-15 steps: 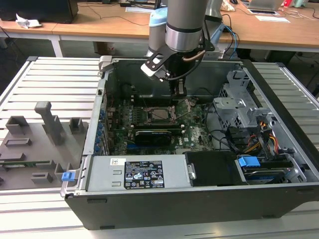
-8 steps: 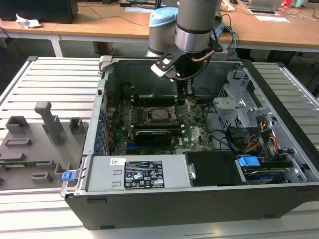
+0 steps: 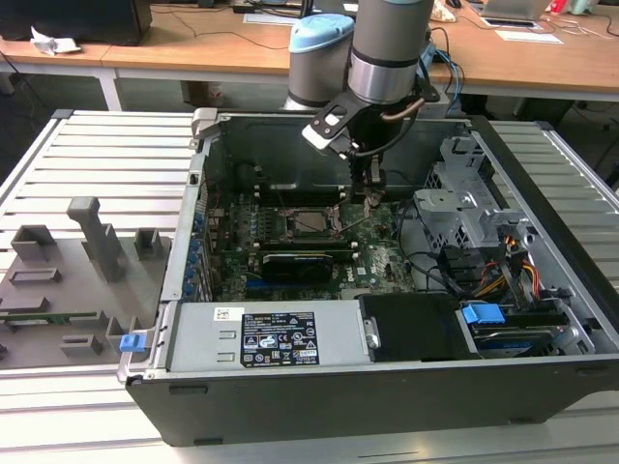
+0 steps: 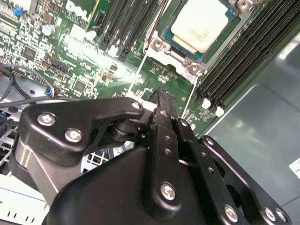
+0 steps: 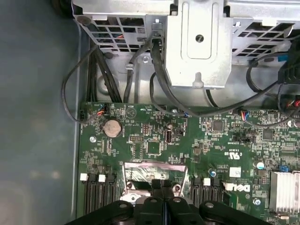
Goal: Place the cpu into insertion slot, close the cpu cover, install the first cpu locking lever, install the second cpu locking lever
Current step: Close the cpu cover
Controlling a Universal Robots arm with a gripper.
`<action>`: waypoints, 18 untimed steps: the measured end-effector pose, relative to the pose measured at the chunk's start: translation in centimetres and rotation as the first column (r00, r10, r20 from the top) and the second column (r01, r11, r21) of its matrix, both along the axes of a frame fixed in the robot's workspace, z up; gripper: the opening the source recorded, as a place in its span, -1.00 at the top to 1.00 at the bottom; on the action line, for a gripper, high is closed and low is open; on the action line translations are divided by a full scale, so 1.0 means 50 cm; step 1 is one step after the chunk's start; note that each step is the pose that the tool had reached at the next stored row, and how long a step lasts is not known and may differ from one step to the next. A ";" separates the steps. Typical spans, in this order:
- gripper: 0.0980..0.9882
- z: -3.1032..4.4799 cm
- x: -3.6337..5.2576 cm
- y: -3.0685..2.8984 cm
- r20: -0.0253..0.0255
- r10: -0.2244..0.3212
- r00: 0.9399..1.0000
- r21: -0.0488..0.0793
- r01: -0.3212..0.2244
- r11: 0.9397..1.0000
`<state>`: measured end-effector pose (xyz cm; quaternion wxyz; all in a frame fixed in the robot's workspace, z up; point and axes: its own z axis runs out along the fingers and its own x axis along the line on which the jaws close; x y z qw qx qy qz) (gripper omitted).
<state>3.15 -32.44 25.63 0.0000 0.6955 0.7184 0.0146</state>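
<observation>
Gripper, black, fingers pressed together on nothing, hangs just beside square black-and-silver-rimmed insertion slot; silvery-grey square cpu sits inside; joined fingers likely act as 1 narrow pusher.

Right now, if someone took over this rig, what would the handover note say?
Gripper: shut, nothing seen in it, tips just off a corner of the insertion slot.
The cpu sits in the slot; the cpu cover stands open beside it.
Done: cpu placed.
Left: close the cover, latch both locking levers.
</observation>
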 end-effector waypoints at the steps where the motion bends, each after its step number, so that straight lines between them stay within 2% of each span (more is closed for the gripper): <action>1: 0.98 0.000 0.002 0.000 0.000 0.000 1.000 0.000 0.000 1.000; 9: 0.98 -0.001 0.025 0.007 0.000 0.001 1.000 0.000 -0.001 1.000; 14: 0.98 -0.002 0.052 0.009 0.000 0.002 1.000 0.000 -0.002 1.000; 18: 0.98 -0.005 0.064 0.009 0.000 0.008 1.000 0.000 -0.008 1.000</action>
